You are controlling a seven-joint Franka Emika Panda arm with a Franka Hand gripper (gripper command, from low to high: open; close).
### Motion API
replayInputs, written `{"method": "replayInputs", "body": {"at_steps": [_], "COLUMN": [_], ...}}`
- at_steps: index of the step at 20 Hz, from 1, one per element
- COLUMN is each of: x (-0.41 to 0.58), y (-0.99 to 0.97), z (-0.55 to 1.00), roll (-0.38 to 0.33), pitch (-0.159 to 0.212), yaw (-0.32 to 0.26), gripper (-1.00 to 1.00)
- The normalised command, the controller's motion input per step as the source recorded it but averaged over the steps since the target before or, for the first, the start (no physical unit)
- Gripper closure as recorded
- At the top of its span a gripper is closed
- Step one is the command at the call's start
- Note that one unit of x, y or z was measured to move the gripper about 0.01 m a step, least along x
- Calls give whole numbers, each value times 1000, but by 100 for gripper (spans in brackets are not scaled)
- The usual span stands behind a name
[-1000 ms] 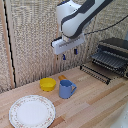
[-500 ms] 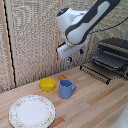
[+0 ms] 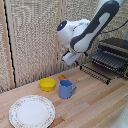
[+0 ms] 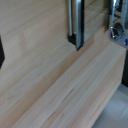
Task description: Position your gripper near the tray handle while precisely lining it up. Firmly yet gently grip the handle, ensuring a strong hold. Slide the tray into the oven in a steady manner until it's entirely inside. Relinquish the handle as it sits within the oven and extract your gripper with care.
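We are hovering our pincer [image 3: 71, 58], open, at nine o'clock from the tray [image 3: 111, 60]; next, aligning with its handle [image 3: 93, 73].

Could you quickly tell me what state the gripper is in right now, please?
Gripper: open; it holds nothing, short of the tray.

Blue mug [image 3: 66, 89], yellow bowl [image 3: 48, 83]. White plate [image 3: 32, 111] with patterned rim. Black tray [image 3: 106, 61], light wood tabletop [image 3: 95, 102].
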Motion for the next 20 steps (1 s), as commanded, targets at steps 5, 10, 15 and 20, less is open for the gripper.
{"method": "replayInputs", "body": {"at_steps": [5,10,15,20], "x": [2,25,108,182], "y": [-493,-651,-662,-613], "z": [-154,-105,-78,-147], "roll": [-244,-118,-91,-79], "pitch": [18,27,3,6], "yaw": [131,138,76,59], "gripper": [-100,-100,-100,-100]}}
